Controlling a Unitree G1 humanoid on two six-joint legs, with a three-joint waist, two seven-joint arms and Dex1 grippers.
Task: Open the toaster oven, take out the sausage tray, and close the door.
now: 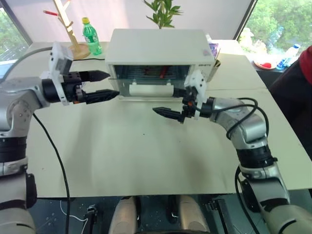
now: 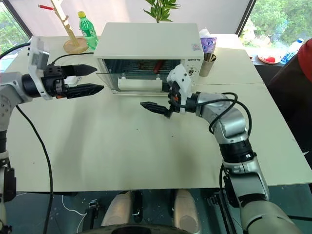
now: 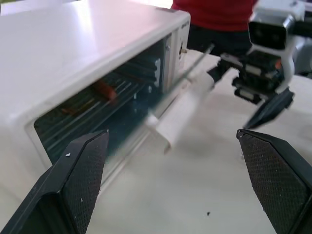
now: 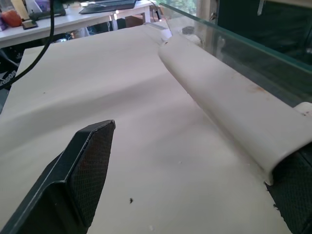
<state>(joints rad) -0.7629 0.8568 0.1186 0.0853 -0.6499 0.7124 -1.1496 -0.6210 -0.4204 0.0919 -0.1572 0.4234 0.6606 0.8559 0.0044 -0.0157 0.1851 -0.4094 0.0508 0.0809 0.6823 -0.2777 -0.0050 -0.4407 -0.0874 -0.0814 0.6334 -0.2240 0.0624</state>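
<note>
Left of toaster oven (image 1: 156, 51), green bottle (image 1: 91, 36)

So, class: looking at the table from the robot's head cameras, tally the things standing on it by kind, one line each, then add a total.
Toaster oven: 1
Green bottle: 1
Wooden stand: 1
Metal cup: 1
Purple-printed pack behind the cup: 1
Total: 5
</note>
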